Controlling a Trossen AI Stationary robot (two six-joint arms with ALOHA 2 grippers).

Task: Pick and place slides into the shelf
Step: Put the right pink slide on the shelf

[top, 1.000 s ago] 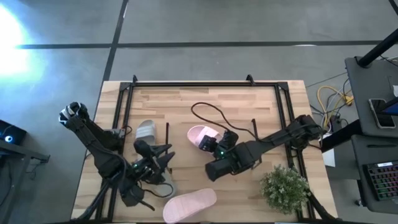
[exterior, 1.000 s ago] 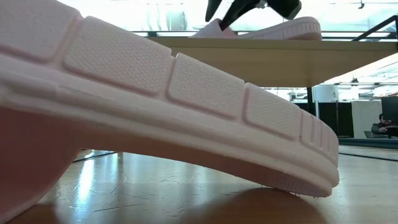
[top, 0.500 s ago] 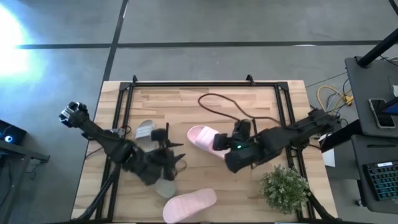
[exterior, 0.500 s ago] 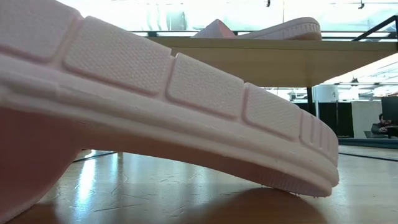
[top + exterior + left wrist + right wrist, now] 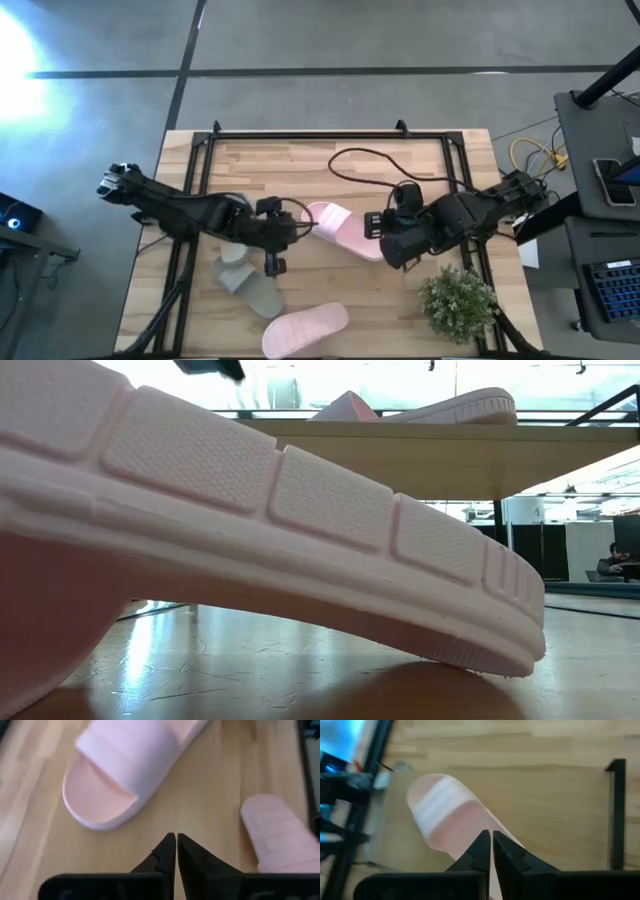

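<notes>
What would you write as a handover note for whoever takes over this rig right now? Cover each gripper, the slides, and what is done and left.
Left gripper: shut, empty, over the shelf top beside the pink slide lying on it.
Right gripper: shut, empty, over that slide's other end.
Second pink slide: at the table's near edge.
Two grey-green slides: near the left end, by the left arm.
Done: one pink slide on the shelf.
Left: the other three.

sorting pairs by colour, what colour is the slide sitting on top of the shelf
Pale pink. The slide shows best in the left wrist view, lying on the shelf.
</notes>
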